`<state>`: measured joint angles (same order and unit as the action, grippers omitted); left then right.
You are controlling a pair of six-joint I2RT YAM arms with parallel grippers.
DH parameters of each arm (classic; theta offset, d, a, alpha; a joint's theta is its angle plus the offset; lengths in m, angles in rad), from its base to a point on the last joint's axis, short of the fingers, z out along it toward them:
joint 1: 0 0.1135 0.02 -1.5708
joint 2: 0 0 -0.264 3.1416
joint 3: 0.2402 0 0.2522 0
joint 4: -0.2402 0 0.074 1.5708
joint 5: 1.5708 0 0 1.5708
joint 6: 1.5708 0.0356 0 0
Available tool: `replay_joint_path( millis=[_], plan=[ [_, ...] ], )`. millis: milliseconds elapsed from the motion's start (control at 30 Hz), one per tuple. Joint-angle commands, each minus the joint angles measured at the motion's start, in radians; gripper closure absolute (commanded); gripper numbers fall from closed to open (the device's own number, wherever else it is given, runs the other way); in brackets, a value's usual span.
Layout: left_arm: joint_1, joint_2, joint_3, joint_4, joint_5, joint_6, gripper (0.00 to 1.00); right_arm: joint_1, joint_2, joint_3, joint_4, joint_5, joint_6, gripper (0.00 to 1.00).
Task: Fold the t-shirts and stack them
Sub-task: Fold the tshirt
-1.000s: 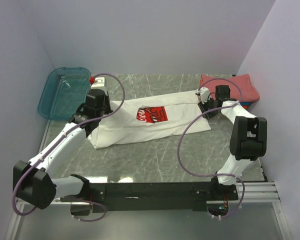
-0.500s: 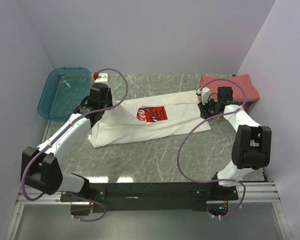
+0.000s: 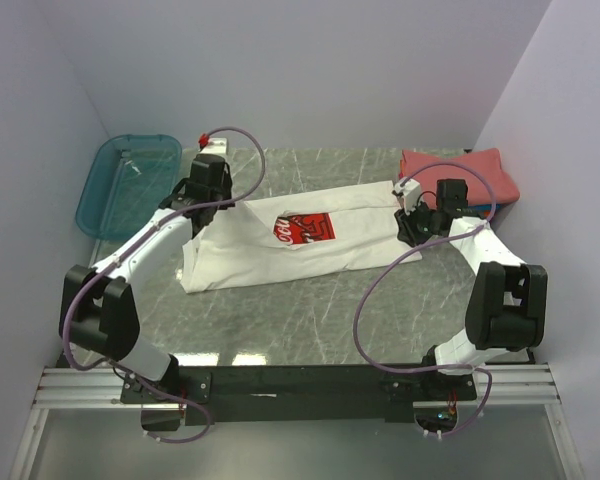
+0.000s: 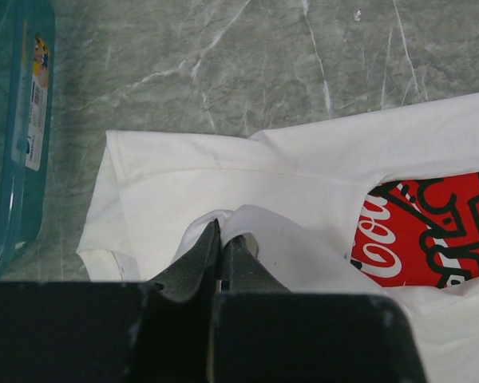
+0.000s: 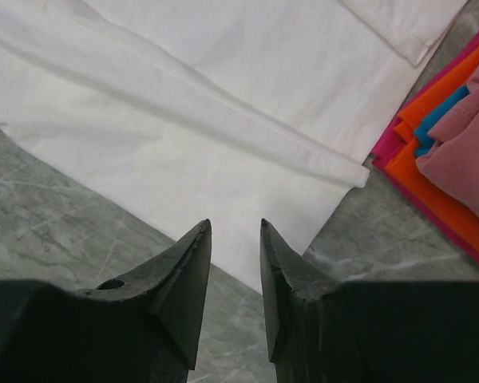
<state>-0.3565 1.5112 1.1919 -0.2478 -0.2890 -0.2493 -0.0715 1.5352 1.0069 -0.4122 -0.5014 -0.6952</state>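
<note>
The left gripper (image 4: 221,233) has moved farther back; closed, it apparently pinches the white tee (image 3: 310,255) spread across the worktop (image 3: 280,322). The right gripper (image 5: 235,239) hovers, narrowly parted and empty, over its right edge, near the folded tees (image 3: 462,170).

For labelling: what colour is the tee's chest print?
Print: red with white lettering, clearest in left wrist view.

High overview; wrist views close above tee (image 3: 250,250)

Bare table (image 3: 310,320) lies open before the white tee (image 3: 250,260). A teal bin (image 3: 125,185) blocks the far left, folded tees (image 3: 460,165) the far right.
</note>
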Motion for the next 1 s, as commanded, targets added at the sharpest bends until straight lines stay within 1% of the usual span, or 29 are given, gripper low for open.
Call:
replay_joint_path(
  millis=[0, 300, 467, 500, 700, 967],
  plan=[
    [0.005, 0.039, 0.067, 0.028, 0.028, 0.039, 1.0, 0.004, -0.041, -0.007, 0.007, -0.031, 0.014, 0.62],
    [0.005, 0.153, 0.144, 0.005, 0.03, 0.068, 1.0, 0.004, -0.043, -0.016, 0.007, -0.037, 0.011, 0.62],
    [0.007, 0.182, 0.172, 0.01, 0.042, 0.074, 1.0, 0.004, -0.034, -0.016, 0.006, -0.038, 0.011, 0.61],
    [0.007, 0.21, 0.208, -0.004, 0.048, 0.079, 1.0, 0.004, -0.029, -0.013, 0.007, -0.04, 0.013, 0.62],
    [0.007, 0.259, 0.27, -0.028, 0.047, 0.088, 1.0, 0.004, -0.027, -0.013, 0.007, -0.04, 0.013, 0.61],
    [0.007, 0.316, 0.31, -0.047, 0.056, 0.096, 1.0, 0.004, -0.024, -0.011, 0.001, -0.042, 0.01, 0.61]
  ],
)
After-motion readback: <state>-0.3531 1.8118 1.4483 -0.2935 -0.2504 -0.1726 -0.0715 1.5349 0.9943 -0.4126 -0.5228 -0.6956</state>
